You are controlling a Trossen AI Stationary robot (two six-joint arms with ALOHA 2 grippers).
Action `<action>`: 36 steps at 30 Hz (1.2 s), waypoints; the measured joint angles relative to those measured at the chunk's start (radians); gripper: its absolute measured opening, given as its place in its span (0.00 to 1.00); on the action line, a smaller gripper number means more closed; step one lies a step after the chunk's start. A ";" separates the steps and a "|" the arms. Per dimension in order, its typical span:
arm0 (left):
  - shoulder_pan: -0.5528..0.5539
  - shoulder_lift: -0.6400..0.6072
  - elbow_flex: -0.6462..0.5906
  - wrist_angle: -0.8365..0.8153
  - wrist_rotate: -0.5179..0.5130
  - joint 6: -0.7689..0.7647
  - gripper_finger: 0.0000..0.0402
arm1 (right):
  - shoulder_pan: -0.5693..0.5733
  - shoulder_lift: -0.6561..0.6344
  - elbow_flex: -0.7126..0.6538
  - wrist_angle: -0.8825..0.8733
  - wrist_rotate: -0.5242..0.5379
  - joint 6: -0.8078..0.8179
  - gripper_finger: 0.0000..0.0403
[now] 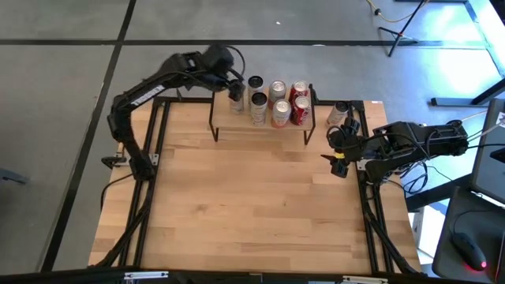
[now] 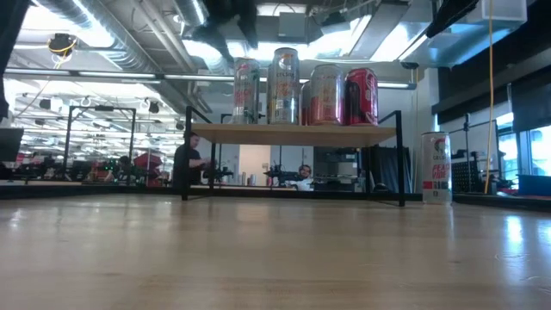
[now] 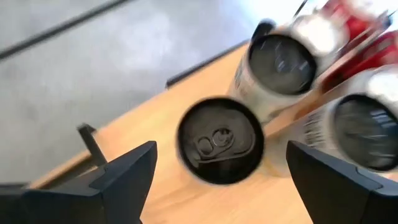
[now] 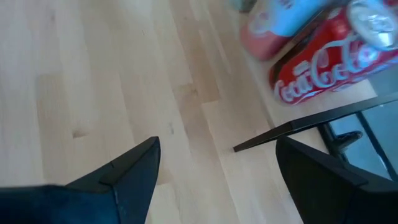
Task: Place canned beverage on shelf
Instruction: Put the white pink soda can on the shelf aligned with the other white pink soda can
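So, going left to right: the left gripper [image 1: 234,88] hangs above the left end of the shelf [image 1: 229,125], and in its wrist view the fingers [image 3: 127,174] are spread wide with a dark-topped can [image 3: 219,148] standing free between them, not pinched at all. That can [image 1: 237,100] looks like it's sitting on the shelf top by the left edge, with six more cans [image 1: 278,101] lined up next to it, two of them red Coca-Cola cans [image 1: 300,101]. My read is the step in hand is letting go and backing off, so the smart move is lifting straight up with the fingers kept wide, no sideways drift, since the neighbouring can [image 3: 283,62] is close and a nudge could tip either one. One more tall white can [image 2: 436,168] stands on the table just right of the shelf, near the right gripper [image 1: 338,154], whose fingers [image 4: 127,171] are also spread over bare wood [image 4: 93,74], holding nothing. That one's probably next.
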 joint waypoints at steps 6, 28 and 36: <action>0.017 -0.151 0.000 -0.001 -0.007 0.052 0.85 | -0.069 -0.002 0.098 -0.022 0.145 0.056 0.76; 0.001 -0.456 0.000 -0.169 -0.052 0.208 0.85 | -0.791 0.018 -0.182 0.212 0.098 0.263 0.76; -0.036 -0.458 0.000 -0.171 -0.050 0.203 0.85 | -0.992 0.019 -0.331 0.417 -0.036 0.260 0.76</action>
